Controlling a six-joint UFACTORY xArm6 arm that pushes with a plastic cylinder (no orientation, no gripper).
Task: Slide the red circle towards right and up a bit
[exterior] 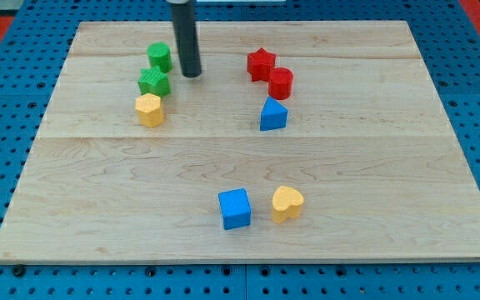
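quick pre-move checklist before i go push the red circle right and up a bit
1. My tip in view: ok, near the view's top, right of the green blocks.
2. Tip beside the red circle: not ok, it is far to the circle's left.
3. Red star apart from the circle: not ok, touching or nearly so at its upper left.
4. Blue triangle out of the path: ok, it sits below the circle.
5. Board free to the circle's upper right: ok.

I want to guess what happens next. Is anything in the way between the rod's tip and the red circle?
Yes, partly. My tip stands beside the green blocks, left of the red circle; the red star stands partly between. The red star touches the circle's upper left.
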